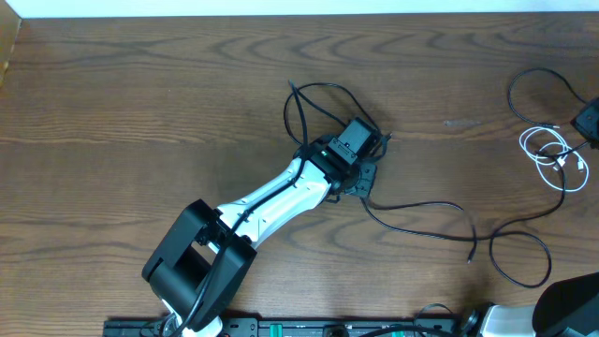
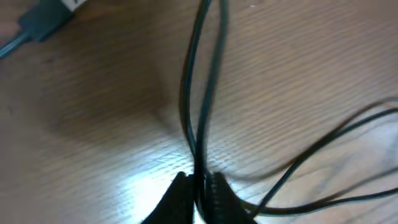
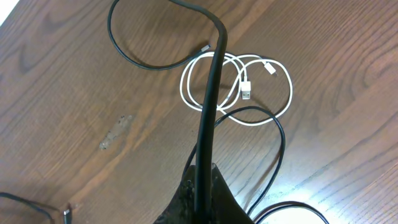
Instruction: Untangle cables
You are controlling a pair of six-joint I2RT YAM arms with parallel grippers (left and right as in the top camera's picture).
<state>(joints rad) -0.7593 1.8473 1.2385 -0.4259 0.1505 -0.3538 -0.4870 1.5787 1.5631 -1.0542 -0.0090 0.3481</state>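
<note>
A long black cable (image 1: 318, 101) loops at the table's middle and trails right to a second loop (image 1: 520, 251). My left gripper (image 1: 367, 148) is down on this cable. In the left wrist view its jaws (image 2: 199, 182) are shut on two black strands (image 2: 198, 93) that run up between them. The short white cable (image 1: 550, 154) lies coiled at the far right, with another black cable loop (image 1: 541, 86) beside it. My right gripper (image 1: 590, 120) is at the right edge. In the right wrist view its jaws (image 3: 202, 177) are shut on a black cable (image 3: 210, 93) above the white cable (image 3: 239, 90).
The wooden table (image 1: 140, 112) fills the view. The left arm (image 1: 271, 201) crosses from the bottom left to the middle. The right arm's base (image 1: 573, 304) is at the bottom right corner. A dark plug (image 2: 42, 20) lies by the left gripper.
</note>
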